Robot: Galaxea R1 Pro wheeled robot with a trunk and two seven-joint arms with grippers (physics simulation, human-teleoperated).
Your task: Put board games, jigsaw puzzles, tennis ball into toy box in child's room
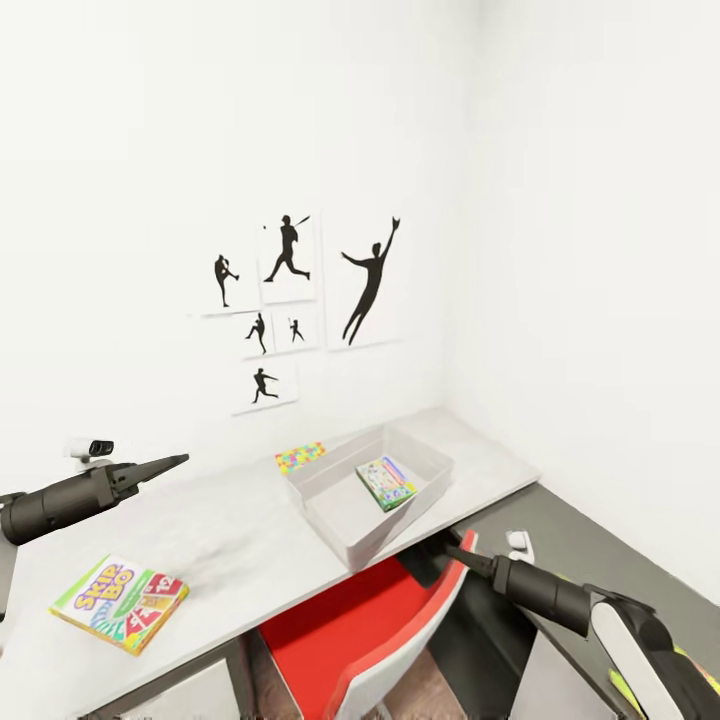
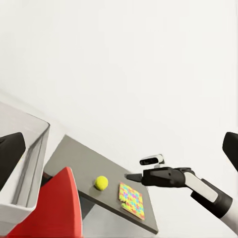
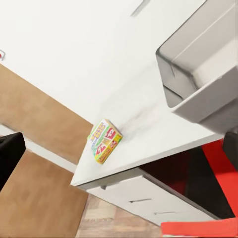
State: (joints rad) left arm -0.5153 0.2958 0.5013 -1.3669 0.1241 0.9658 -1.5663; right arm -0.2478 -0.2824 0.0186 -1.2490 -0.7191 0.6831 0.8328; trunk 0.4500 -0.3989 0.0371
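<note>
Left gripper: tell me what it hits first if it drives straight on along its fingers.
Judging by the left wrist view, the left gripper faces bare white wall first; depth is uncertain.

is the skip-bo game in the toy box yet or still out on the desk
Out. The Skip-Bo box lies flat on the desk top, apart from the toy box.

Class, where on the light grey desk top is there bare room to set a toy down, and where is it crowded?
Bare: the wide stretch between the Skip-Bo box and the toy box. Crowded: the back, where a jigsaw puzzle lies close to the toy box, with a small game box inside.
</note>
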